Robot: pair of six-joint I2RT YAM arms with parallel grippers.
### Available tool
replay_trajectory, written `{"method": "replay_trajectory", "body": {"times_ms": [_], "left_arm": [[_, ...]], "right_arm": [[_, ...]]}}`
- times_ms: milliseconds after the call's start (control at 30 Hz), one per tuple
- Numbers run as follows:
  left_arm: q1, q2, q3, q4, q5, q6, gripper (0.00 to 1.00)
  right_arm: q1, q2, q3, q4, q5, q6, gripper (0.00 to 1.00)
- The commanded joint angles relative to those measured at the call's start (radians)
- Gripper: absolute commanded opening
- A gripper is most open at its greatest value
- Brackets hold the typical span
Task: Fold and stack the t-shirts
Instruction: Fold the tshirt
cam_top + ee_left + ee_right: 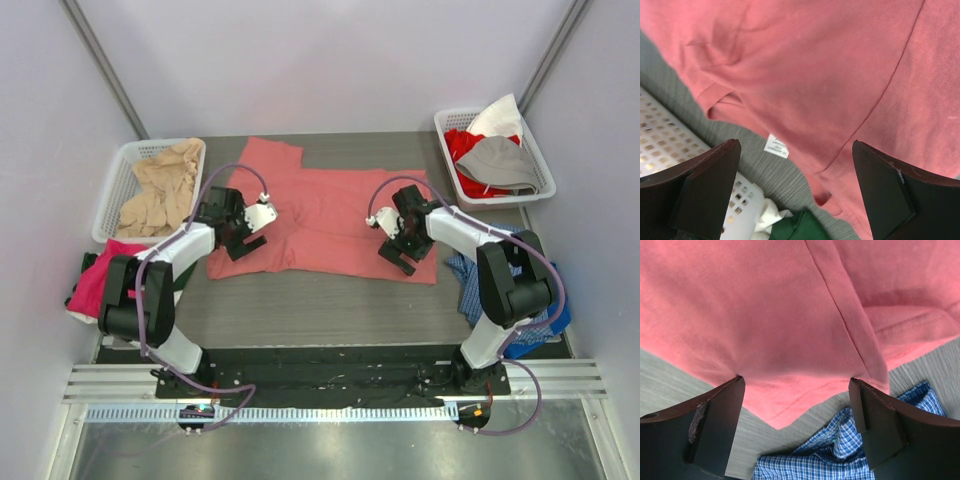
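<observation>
A salmon-red t-shirt (325, 215) lies spread flat on the grey table. My left gripper (243, 243) is open and empty over the shirt's left near part. In the left wrist view (795, 160) the fingers stand wide apart above the shirt (830, 75), next to its white label (776, 146). My right gripper (398, 256) is open and empty over the shirt's right near corner. In the right wrist view (796, 395) that corner's hem (790, 400) lies between the fingers. Other shirts: beige (162, 188), red (470, 150), grey (505, 162), magenta-pink (100, 278).
A white basket (112, 190) at the back left holds the beige cloth. A white basket (540, 165) at the back right holds red, grey and white cloth. A blue checked cloth (478, 285) (840, 455) lies right of the shirt. The left wrist view shows a basket (665, 150) and green cloth (800, 227).
</observation>
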Motion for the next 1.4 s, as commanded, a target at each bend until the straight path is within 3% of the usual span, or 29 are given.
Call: {"method": "replay_trajectory", "body": {"times_ms": [0,600,967,1367], "left_arm": [[-0.002,0.044,0.009,0.035,0.024,-0.012,1.0],[-0.004,0.102,-0.067,0.047,-0.048,0.086,1.0],[-0.016,0.006,-0.172,-0.066,-0.094,0.181,1.0],[-0.132,-0.154,-0.304,-0.177,-0.135,0.157,1.0]], "right_arm": [[-0.001,0.032,0.026,0.04,0.02,-0.016,0.93],[-0.005,0.096,-0.085,0.07,0.073,-0.082,0.93],[-0.021,0.044,-0.2,0.041,0.119,-0.162,0.93],[-0.02,-0.051,-0.253,-0.028,0.095,-0.17,0.93]]}}
